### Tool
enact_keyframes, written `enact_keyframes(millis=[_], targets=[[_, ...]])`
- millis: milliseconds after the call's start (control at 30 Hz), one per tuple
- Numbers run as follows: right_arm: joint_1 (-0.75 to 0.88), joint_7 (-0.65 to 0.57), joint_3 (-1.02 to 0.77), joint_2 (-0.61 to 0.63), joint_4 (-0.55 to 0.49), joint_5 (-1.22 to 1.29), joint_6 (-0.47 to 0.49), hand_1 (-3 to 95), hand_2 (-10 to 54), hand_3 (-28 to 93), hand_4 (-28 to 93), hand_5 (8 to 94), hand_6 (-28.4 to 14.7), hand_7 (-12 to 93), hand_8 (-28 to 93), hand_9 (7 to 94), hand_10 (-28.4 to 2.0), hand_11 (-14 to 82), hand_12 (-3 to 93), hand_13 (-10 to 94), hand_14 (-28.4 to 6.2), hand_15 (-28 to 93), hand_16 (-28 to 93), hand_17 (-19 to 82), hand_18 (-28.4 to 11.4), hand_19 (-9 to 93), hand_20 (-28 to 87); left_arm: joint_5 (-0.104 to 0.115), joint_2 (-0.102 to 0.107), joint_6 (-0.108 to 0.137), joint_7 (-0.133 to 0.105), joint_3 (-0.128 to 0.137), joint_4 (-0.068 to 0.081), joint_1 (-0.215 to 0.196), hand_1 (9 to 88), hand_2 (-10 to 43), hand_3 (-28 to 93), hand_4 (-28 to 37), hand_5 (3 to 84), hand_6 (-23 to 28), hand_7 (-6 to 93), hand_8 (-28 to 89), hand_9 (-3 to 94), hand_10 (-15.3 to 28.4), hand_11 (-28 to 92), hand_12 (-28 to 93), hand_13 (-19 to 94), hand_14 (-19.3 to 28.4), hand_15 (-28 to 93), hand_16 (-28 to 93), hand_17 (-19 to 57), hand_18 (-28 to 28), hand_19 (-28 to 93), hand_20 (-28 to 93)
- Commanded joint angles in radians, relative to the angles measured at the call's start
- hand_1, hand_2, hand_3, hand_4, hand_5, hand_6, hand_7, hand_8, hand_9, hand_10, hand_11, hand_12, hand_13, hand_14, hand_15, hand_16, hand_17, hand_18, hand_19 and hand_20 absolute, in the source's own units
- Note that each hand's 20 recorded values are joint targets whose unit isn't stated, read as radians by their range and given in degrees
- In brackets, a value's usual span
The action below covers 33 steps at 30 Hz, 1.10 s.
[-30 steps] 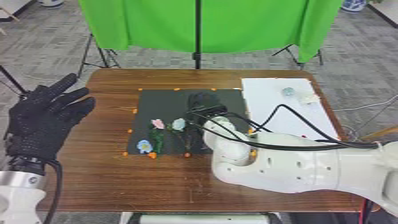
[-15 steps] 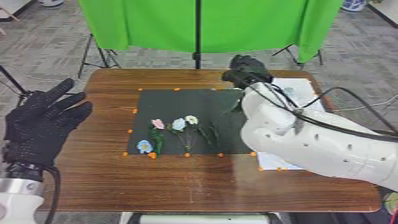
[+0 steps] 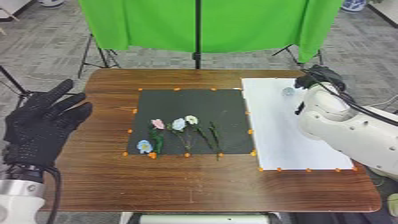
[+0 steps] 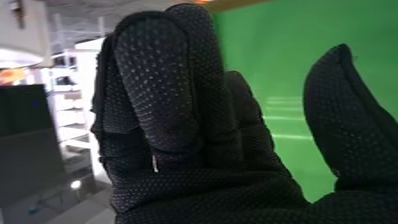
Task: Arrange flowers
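On the black mat (image 3: 173, 102) lie a light blue flower (image 3: 145, 146), a pink flower (image 3: 158, 123), a pale blue flower (image 3: 179, 124) and a white flower (image 3: 191, 119), their green stems toward the front edge. A pale flower head (image 3: 288, 91) rests on the white sheet (image 3: 275, 125). My right hand (image 3: 322, 76) is over the sheet's far right corner, beyond that flower head. In the right wrist view my right hand (image 4: 195, 115) is part open, fingers curled, thumb apart. My left hand (image 3: 49, 115) is open at the table's left side.
Orange markers (image 3: 187, 155) line the mat and sheet on the brown table (image 3: 178, 185). Behind the table hangs a green cloth (image 3: 151, 25) with a black pole (image 3: 197, 35) in front. My right forearm crosses the table's right edge.
My right hand has left the mat and moved right over the sheet's far corner. The white flower and stems it had covered on the mat came into sight. The left arm has barely moved.
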<state>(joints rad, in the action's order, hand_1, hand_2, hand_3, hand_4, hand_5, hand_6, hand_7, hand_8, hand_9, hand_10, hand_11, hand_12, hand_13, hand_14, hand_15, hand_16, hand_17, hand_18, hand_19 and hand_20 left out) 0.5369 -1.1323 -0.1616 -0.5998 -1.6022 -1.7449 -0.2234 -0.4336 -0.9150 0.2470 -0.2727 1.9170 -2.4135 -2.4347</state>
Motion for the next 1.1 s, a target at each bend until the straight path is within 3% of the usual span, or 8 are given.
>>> enact_keyframes(millis=[33,233,400,500,733,900,1000,1100], targets=[[-0.012,0.012,0.017,0.027,0.046,0.033,0.081,29.2,0.1,75,-22,42.5,-4.1,10,-11,79.7,-17.3,24.4,15.1,82,-10.7,58,15,38,-24.2,88,-1,0.004,0.001,0.005,-0.023,-0.014,0.002,-0.014,22.1,8.6,77,-26.1,37.3,10.8,15.1,-10,34.5,22.1,31,12,26,28.4,60,-13,-6.0,26.7,66,15],[0.031,0.031,-0.011,0.035,0.074,0.072,0.158,29.3,-2.5,74,-23,38.5,-1.2,10,-11,76.2,-17.6,23.5,14.8,80,-10.8,59,16,37,-24.1,87,-1,0.007,0.003,-0.009,-0.021,-0.022,0.008,-0.008,22.1,8.5,77,-26.1,37.2,10.7,15.3,-10,34.4,22.1,31,12,26,28.4,60,-13,-6.0,26.9,66,15],[0.045,0.106,-0.014,0.037,0.086,0.079,0.229,29.5,-3.2,74,-24,35.8,1.3,11,-11,70.2,-18.3,21.6,14.4,76,-11.3,60,15,36,-23.5,85,-2,0.014,0.001,0.002,-0.025,-0.022,0.01,-0.016,22.1,8.4,77,-26.2,37.2,10.7,15.4,-10,34.3,22.0,31,12,26,28.4,60,-13,-6.0,26.9,66,15],[0.007,0.114,0.067,0.038,0.093,0.026,0.238,29.6,-3.8,75,-25,34.7,2.4,12,-12,65.5,-18.3,20.6,14.1,72,-11.9,61,14,33,-23.7,84,-1,0.007,-0.002,-0.014,-0.025,-0.02,0.011,-0.025,22.1,8.4,78,-26.2,37.2,10.7,15.4,-10,34.4,22.0,31,12,26,28.4,60,-13,-6.0,26.9,66,15],[0.012,0.12,0.078,0.023,0.111,0.016,0.207,30.3,-4.8,76,-27,36.2,3.7,14,-13,60.2,-17.9,16.7,13.2,68,-12.0,60,12,32,-23.6,83,1,0.01,0.001,-0.012,-0.034,-0.025,0.01,-0.023,22.1,8.3,78,-26.2,37.2,10.7,15.4,-10,34.3,22.0,31,12,26,28.4,60,-13,-6.0,26.8,66,15],[-0.023,0.135,0.19,0.011,0.131,-0.083,0.06,36.4,-8.3,77,-28,51.4,3.8,16,-14,65.7,-13.2,16.1,13.3,72,-9.5,55,13,33,-22.0,80,4,0.012,0.001,-0.01,-0.051,-0.027,0.009,-0.029,22.1,8.4,78,-26.3,37.2,10.6,15.5,-10,34.3,22.0,31,12,26,28.4,60,-13,-6.0,26.8,66,15],[-0.028,0.142,0.234,0.017,0.121,-0.147,-0.051,48.3,-9.4,70,-28,74.0,3.8,19,-4,81.9,-7.6,13.6,20.3,81,-4.7,51,18,37,-18.1,81,8,0.016,-0.001,-0.008,-0.059,-0.03,0.008,-0.038,22.1,8.4,77,-26.2,37.1,10.6,15.4,-10,34.3,22.0,31,11,26,28.4,60,-13,-6.0,26.7,66,15],[-0.036,0.132,0.247,0.018,0.093,-0.218,-0.154,52.5,-9.5,68,-28,82.0,4.3,21,0,90.8,-6.1,14.3,25.7,85,-2.9,51,19,40,-16.3,84,8,0.012,-0.009,-0.008,-0.056,-0.027,0.007,-0.04,22.2,8.4,77,-26.2,37.2,10.6,15.4,-10,34.4,22.1,31,11,26,28.4,60,-13,-6.0,26.8,66,15]])
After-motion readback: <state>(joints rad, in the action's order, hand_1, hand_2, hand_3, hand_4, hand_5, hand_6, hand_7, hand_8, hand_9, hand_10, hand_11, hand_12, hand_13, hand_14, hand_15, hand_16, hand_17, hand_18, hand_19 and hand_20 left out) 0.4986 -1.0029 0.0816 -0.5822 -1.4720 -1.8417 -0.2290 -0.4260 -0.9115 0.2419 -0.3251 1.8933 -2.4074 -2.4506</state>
